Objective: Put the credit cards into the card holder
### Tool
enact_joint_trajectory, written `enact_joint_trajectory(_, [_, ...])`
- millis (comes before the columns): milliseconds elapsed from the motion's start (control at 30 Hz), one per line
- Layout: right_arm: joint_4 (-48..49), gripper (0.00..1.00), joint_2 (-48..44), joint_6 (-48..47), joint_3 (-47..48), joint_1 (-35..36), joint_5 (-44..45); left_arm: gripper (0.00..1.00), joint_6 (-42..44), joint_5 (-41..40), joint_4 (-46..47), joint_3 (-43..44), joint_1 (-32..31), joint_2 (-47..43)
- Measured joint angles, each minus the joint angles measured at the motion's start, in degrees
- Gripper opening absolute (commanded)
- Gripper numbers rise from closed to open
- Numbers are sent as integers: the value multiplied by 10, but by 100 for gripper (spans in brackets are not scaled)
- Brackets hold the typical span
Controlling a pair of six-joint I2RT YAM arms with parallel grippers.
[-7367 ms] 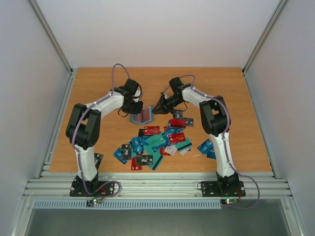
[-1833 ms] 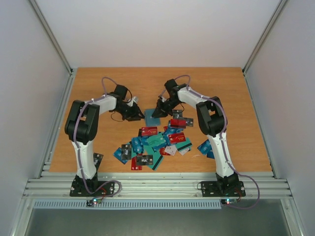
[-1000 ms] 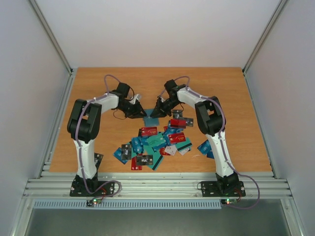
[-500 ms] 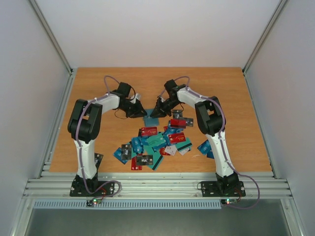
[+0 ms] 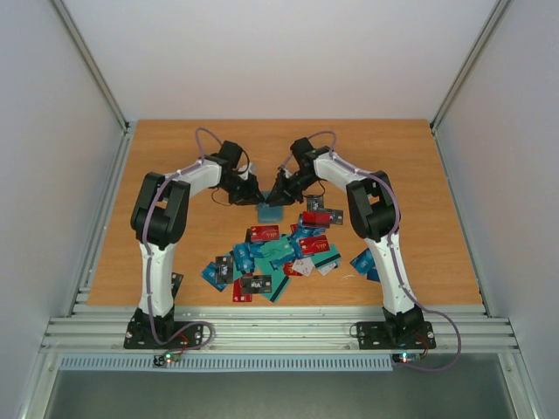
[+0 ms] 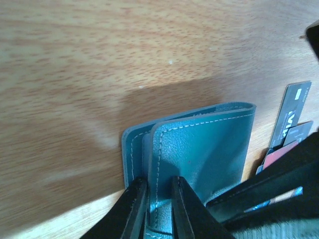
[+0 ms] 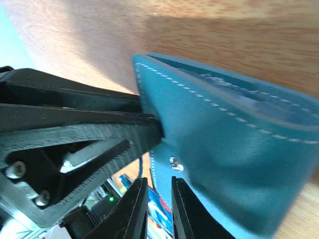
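Since half a second ago the left arm has swung its elbow inward and brought the left claw up against the left side of the card holder, where its fingers now stand almost together, slightly open at the stitched edge. Opposite it, the right claw is narrowed just as far and stands at the holder's other side, so both claws meet over it, nearly touching each other. Between them, the holder sits at the middle of the desk, its leaves slightly parted along the fold, one long edge down on the wood. Just toward the near edge lie the credit cards, a loose overlapping heap of red, teal, blue and black, the closest ones right beside the holder and a few strays by the right arm's forearm. Bare wood runs behind the holder to the far edge and out to both side edges.
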Motion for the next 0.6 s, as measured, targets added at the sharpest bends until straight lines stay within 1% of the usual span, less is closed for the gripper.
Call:
enact_joint_trajectory(100, [-7,24,0,-9,13,0,3,15,12,-19,-18,19,-9,5])
enact_joint_trajectory(233, [-11,28,0,-17,14,0,5,15,21,-37,-34,30,-12,6])
enact_joint_trajectory(600, [1,29,-47,-16,-40,0,9,14,29,-45,-38,31,-13,6])
